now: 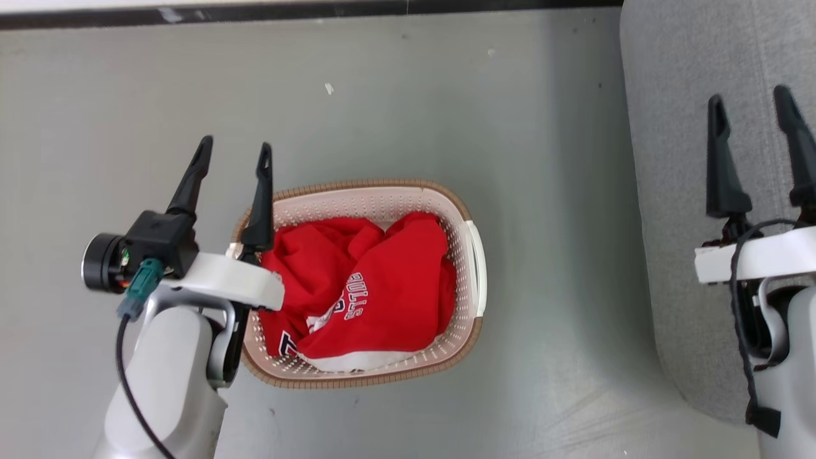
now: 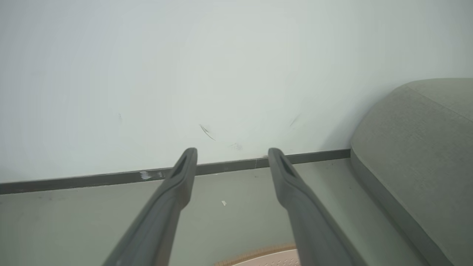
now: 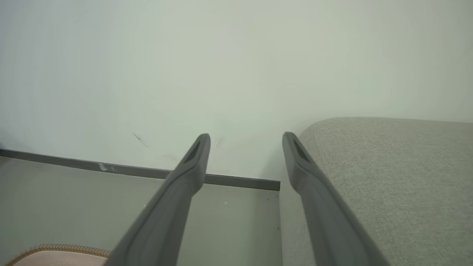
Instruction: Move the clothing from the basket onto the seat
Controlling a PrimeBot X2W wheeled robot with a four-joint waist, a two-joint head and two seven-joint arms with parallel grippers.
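Observation:
The cream basket (image 1: pixel 475 255) with a brown rim sits on the grey floor mid-view, piled with red clothing (image 1: pixel 382 280) showing "BULLS" lettering and white lining. My left gripper (image 1: pixel 234 148) hovers open above the basket's left rim, nothing between its fingers. Over the grey sofa seat (image 1: pixel 669 159) at the right, my right gripper (image 1: pixel 751 102) also stands open and empty. In the left wrist view the gripper (image 2: pixel 232 152) points at the wall, with a sliver of basket rim (image 2: pixel 255 254) below. The right wrist view shows that gripper (image 3: pixel 245 136) beside the seat (image 3: pixel 399 177).
A pale wall with a dark baseboard (image 1: pixel 319 11) runs along the far side. Bare grey floor (image 1: pixel 542 127) lies between the basket and the sofa. A small white scrap (image 1: pixel 329 88) lies on the floor beyond the basket.

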